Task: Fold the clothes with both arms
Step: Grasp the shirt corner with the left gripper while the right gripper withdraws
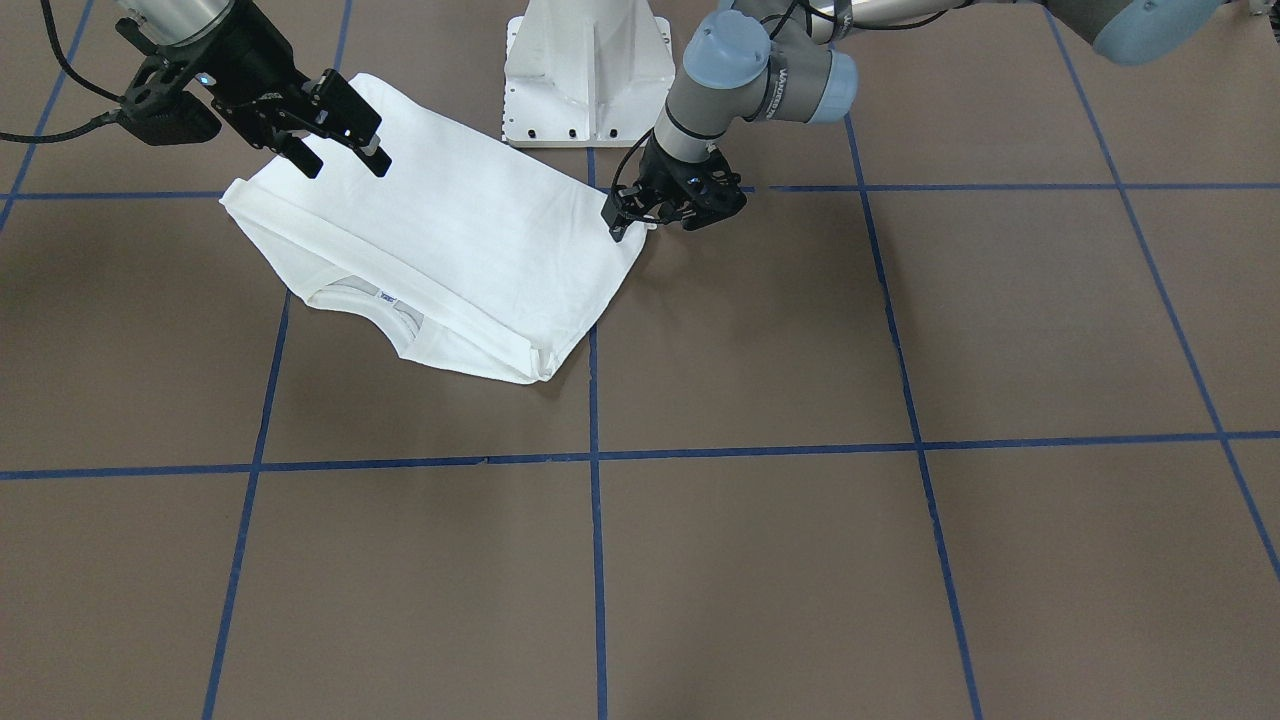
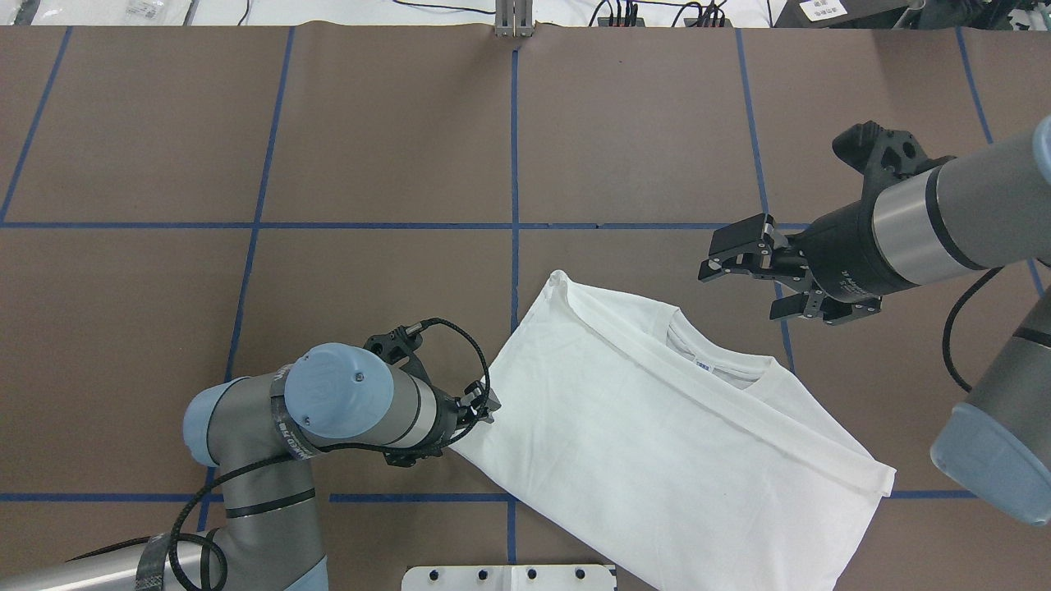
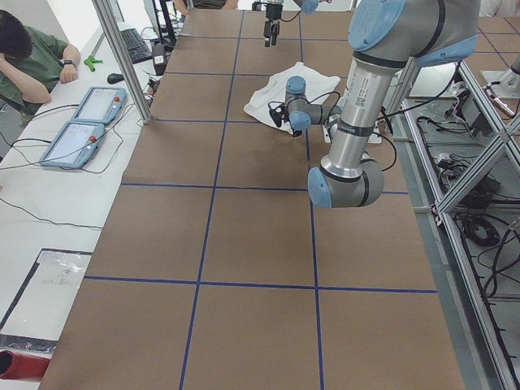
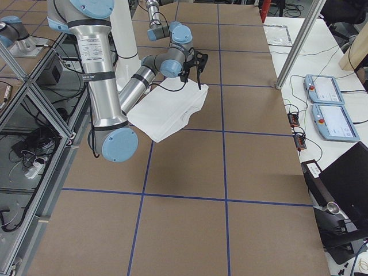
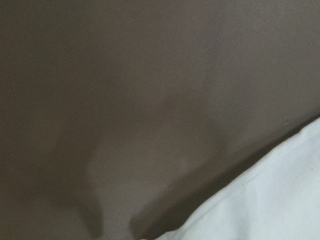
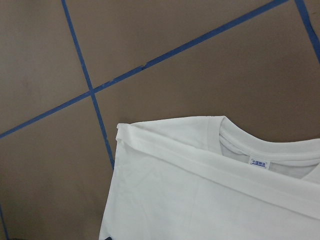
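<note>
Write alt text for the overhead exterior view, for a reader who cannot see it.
A white shirt lies partly folded on the brown table, with its neck label showing. The left gripper sits low at the shirt's left edge, its grip hidden. The right gripper hangs open near the collar side, holding nothing.

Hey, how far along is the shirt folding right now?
Partly done. The shirt lies flat as a tidy rectangle, no sleeves sticking out, collar showing. In hand: the left gripper is down at one corner, though I cannot tell whether it has pinched the cloth; the right gripper hangs open near the collar side, holding nothing. Left: probably at least one more fold across.
</note>
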Available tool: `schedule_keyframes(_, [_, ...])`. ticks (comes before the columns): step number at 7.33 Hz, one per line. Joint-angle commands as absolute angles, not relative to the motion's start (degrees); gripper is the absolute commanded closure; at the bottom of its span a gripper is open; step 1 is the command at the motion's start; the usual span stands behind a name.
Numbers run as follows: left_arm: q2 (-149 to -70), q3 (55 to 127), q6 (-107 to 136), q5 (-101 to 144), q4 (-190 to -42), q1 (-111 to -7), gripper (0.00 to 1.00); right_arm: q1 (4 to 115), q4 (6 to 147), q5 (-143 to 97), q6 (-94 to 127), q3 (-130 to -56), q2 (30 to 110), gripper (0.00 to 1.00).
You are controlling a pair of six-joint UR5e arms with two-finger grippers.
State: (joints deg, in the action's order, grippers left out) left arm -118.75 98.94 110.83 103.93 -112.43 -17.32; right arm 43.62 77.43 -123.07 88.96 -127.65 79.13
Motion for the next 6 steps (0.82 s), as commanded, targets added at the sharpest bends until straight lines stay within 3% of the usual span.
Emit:
schedule_keyframes(1, [-118.65, 98.79, 110.83, 103.89, -112.50, -16.97, 0.46, 43.77, 77.43, -123.05, 88.95, -127.70, 79.19, 0.00])
schedule_keyframes(3, [-118.74, 99.05, 110.74, 104.06, -112.41, -16.44, 0.77, 44.12, 77.52, -123.22, 88.95, -127.79, 79.10, 0.00])
schedule_keyframes(4, [-118.74, 99.66, 110.74, 104.32, -112.33, -16.52, 1.00, 44.30, 77.43, -123.40, 89.03, -127.88, 79.19, 0.00])
schedule_keyframes(6, [-118.65, 100.54, 110.74, 104.42, -111.80, -17.22, 1.00, 44.30, 77.43, -123.40, 89.03, -127.79, 79.10, 0.00])
